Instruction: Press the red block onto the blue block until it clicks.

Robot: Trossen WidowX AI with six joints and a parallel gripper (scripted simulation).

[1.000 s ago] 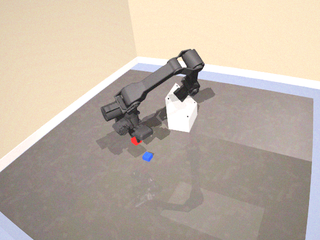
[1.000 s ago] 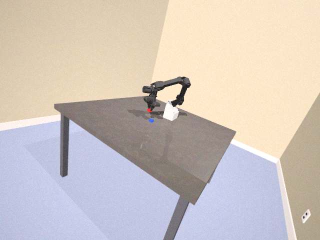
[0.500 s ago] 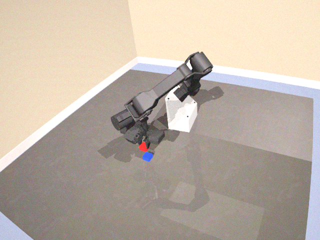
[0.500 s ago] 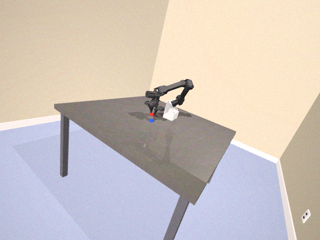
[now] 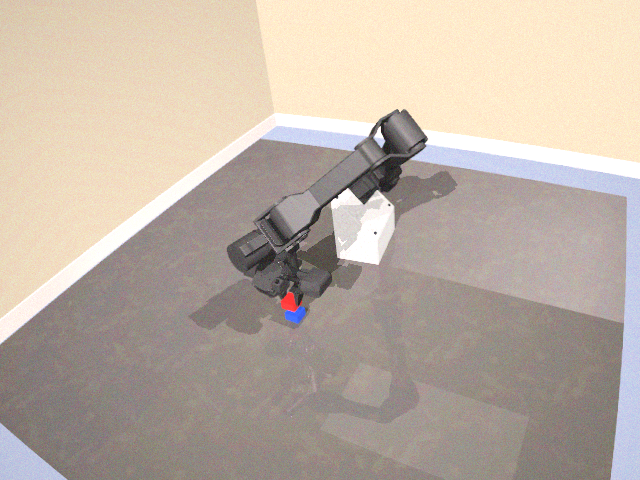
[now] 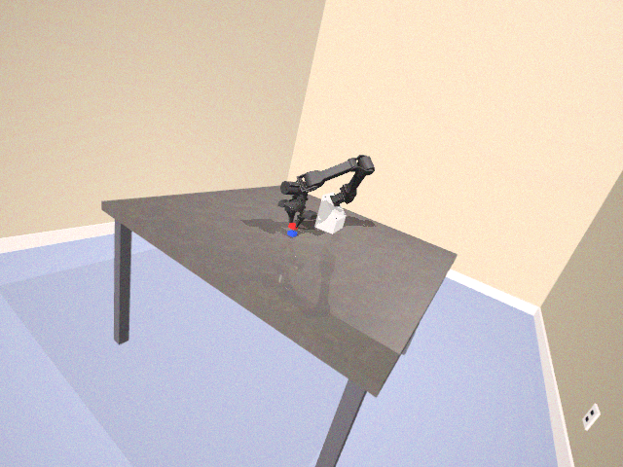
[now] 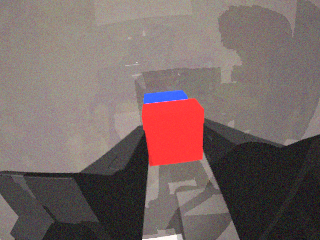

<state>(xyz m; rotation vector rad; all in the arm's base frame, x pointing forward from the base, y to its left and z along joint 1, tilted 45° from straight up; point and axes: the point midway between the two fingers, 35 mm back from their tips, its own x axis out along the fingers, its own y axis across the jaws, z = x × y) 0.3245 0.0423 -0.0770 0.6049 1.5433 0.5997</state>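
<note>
Progress is judged at past the halfway mark. The red block (image 5: 290, 302) (image 6: 292, 226) (image 7: 175, 132) is picked up: the gripper (image 5: 292, 299) (image 6: 294, 224) (image 7: 175, 132) is closed on it, one finger on either side. The block is at the lower end of the arm (image 5: 338, 178) (image 6: 332, 172), directly above or upon the blue block (image 5: 295, 314) (image 6: 292, 233) (image 7: 165, 97), which sits on the table (image 5: 465, 330) (image 6: 351, 271) (image 7: 50, 100). In the exterior view the two colours meet with no gap visible; whether the blocks actually touch cannot be confirmed. The wrist view shows a strip of blue beyond the red block's far edge, so full alignment is not established. No click or seated joint can be verified. Outstanding, in the inspector's judgement: any remaining correction of alignment, a firm straight press down, and release of the red block. A press made off-centre could tip or shift the blue block. Count of items: red blocks, one; blue blocks, one; arms, one; grippers, one, with two fingers; white box-shaped stands, one (image 5: 361, 232) (image 6: 329, 218), located beside the arm's lower joints; tables, one; wall sockets, one (image 6: 591, 416), seen in the exterior view only.
</note>
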